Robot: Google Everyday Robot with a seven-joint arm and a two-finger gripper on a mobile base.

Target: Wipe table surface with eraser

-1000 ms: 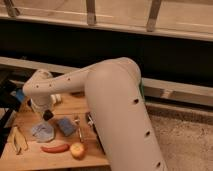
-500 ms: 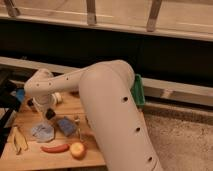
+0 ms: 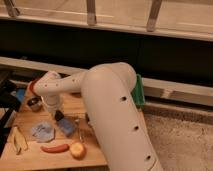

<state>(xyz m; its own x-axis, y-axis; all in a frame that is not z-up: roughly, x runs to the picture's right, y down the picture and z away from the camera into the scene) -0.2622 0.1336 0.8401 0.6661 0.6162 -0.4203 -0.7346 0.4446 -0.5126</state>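
Note:
The light wooden table surface (image 3: 30, 120) fills the lower left. My white arm comes in from the lower right and bends left over it. Its gripper (image 3: 58, 115) points down at the tabletop, just left of a blue sponge (image 3: 67, 126). The gripper is shut, its black fingertips some way above the wood. The arm hides the right part of the table.
A small metal cup (image 3: 34, 103) stands at the back left. A grey cloth (image 3: 42, 132), yellow tongs (image 3: 20, 140), a red chili (image 3: 54, 148) and a round fruit (image 3: 77, 150) lie in front. A thin utensil (image 3: 78, 129) lies by the sponge. A green tray (image 3: 139, 93) is behind the arm.
The gripper has shifted to the right across the tabletop, from above the grey cloth to beside the blue sponge. The things on the table have not moved.

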